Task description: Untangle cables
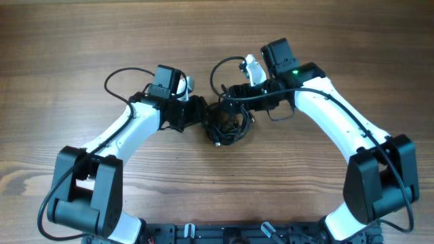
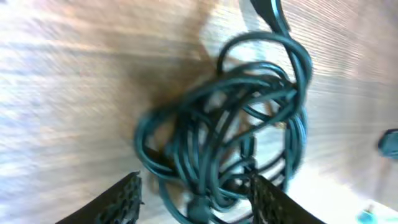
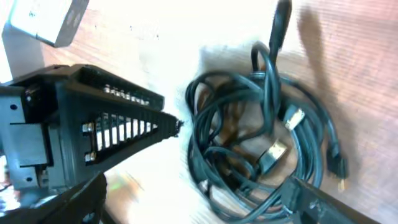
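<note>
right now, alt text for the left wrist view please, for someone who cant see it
A knotted bundle of thin black cables lies on a brown wooden table, its lower loops between the left gripper's two open, ribbed black fingers at the bottom edge. The picture is blurred; one cable end runs off the top.

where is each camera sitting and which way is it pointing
Overhead: fixed above the table, facing straight down; both arms show, left arm and right arm, meeting at the cables.
Left wrist: rides the left arm, facing down along its jaws onto the cables; two jaw tips show at the bottom, apart.
Right wrist: rides the right arm, facing down at the cables; its jaws show lower left and lower right, apart.
Shared: all three see the same knotted bundle on wood.
</note>
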{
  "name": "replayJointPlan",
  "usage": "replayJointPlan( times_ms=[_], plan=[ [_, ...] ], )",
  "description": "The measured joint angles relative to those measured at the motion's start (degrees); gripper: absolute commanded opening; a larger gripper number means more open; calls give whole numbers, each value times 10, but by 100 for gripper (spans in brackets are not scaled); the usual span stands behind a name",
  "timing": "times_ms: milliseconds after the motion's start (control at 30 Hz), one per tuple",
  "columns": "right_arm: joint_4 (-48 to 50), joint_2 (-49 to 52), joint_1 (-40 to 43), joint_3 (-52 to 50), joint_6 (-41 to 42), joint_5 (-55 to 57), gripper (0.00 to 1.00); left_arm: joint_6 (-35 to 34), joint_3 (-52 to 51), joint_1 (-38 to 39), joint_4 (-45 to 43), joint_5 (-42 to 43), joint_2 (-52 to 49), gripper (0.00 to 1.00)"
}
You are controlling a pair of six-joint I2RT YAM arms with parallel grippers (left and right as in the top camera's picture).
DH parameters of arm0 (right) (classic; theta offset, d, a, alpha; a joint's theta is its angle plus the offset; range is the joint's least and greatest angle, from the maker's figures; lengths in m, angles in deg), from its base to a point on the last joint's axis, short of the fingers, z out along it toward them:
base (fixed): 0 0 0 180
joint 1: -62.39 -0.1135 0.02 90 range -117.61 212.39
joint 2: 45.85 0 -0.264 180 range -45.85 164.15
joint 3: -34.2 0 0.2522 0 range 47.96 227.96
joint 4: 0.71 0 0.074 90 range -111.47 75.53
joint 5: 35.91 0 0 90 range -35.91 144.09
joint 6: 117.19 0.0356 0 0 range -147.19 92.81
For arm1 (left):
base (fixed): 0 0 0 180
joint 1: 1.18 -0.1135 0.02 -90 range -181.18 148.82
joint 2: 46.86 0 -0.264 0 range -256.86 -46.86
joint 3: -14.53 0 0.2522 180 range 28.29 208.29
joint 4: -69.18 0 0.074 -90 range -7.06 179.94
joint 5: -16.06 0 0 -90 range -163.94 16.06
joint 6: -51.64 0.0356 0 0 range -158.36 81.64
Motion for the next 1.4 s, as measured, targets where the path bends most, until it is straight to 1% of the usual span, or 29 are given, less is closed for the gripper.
replayJointPlan(
  times_ms=[33,100,200,300,367,400,467,500,567,600,667,700,767,833,867,900,967,1000,1333,1367,1400],
  plan=[
    [17,0,-7,0,-10,22,70,12,0,0,-5,-15,0,50],
    [41,0,-23,1,-20,62,64,24,0,0,-22,-38,0,49],
    [43,0,-57,1,-22,132,61,28,0,5,-42,-46,-12,47],
    [43,2,-96,1,-22,213,56,29,0,10,-54,-49,-39,46],
    [56,9,-105,1,-22,256,50,29,0,10,-59,-51,-47,45],
    [64,22,-105,1,-20,271,49,29,0,10,-62,-52,-56,45],
    [72,43,-105,1,-20,284,45,29,0,10,-63,-53,-66,49],
    [79,57,-105,1,-19,288,40,28,0,10,-65,-53,-70,49],
    [84,69,-105,1,-19,293,37,28,0,10,-69,-53,-70,49],
    [83,72,-105,1,-20,293,33,28,0,10,-69,-53,-70,49],
    [85,73,-105,1,-19,295,31,28,0,10,-69,-54,-70,49],
    [85,73,-105,1,-18,295,27,28,0,10,-69,-56,-70,49],
    [85,74,-105,1,-19,295,23,28,0,10,-71,-57,-72,49],
    [86,74,-105,1,-18,296,21,28,0,10,-74,-57,-76,49],
    [86,74,-105,1,-18,296,18,28,0,10,-75,-56,-77,49],
    [86,74,-105,1,-18,296,17,28,0,10,-75,-57,-77,49],
    [86,74,-105,1,-18,296,22,28,0,10,-75,-57,-77,49],
    [86,74,-105,1,-18,296,22,28,0,10,-75,-56,-77,49],
    [87,74,-108,1,-18,296,22,28,0,10,-83,-56,-80,49],
    [89,74,-108,1,-18,296,22,28,0,10,-84,-56,-80,48],
    [93,74,-108,1,-18,296,22,28,0,10,-84,-56,-81,37]
  ],
)
